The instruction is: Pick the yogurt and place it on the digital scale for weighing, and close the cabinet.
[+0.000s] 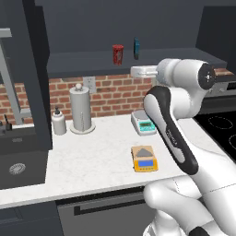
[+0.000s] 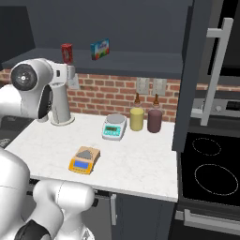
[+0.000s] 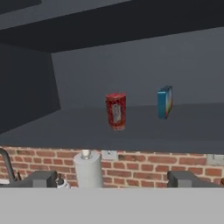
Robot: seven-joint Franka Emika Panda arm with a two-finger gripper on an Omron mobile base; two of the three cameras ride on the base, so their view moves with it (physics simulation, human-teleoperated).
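The yogurt (image 1: 118, 54) (image 2: 67, 53) (image 3: 116, 111), a small dark red cup, stands upright on the open cabinet's shelf (image 1: 87, 64). My gripper (image 3: 113, 180) faces it from a distance, level with the shelf edge and apart from the cup. Its fingertips (image 3: 41, 179) stand wide apart with nothing between them, so it is open. The hand (image 1: 140, 71) hangs out in front of the shelf, between its two ends. The orange-yellow digital scale (image 1: 144, 159) (image 2: 85, 160) lies on the white counter, its grey plate bare. Both cabinet doors (image 1: 37, 69) (image 2: 206, 70) stand open.
A slim blue container (image 3: 165, 102) stands on the shelf right of the cup. On the counter are a white scale (image 1: 144, 123), a paper towel roll (image 1: 81, 109), a soap bottle (image 1: 58, 121) and two jars (image 2: 137, 117). The stove (image 2: 208, 171) lies right, the sink (image 1: 18, 168) left.
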